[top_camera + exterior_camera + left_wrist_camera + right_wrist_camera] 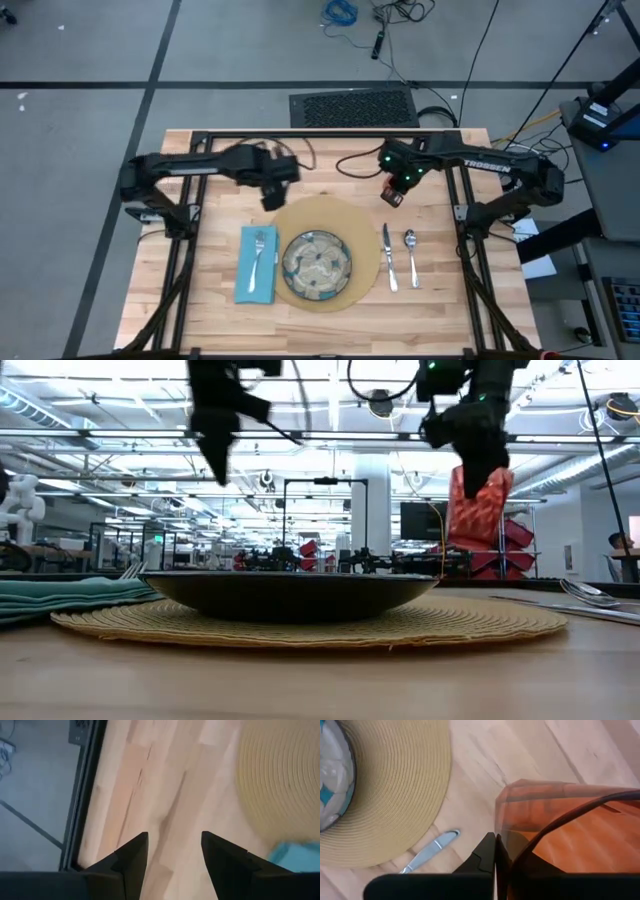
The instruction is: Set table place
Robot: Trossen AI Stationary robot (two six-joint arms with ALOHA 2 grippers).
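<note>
One item left: translucent orange cup [394, 197], aloft beyond the knife [388, 256] | right end effector [397, 190] clamped on its rim | left end effector [272, 194] parted, empty, beyond the mat [322, 212] | risk: thin rim grip slips, cup tips on landing

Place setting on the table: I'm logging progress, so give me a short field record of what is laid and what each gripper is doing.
mat: round tan mat on the table
plate: on the mat
napkin: left of plate, fork on it
knife: right of plate
spoon: right of knife
cup: orange cup in the air, not yet placed
right gripper: shut on cup rim
left gripper: open, empty, above the table
</note>
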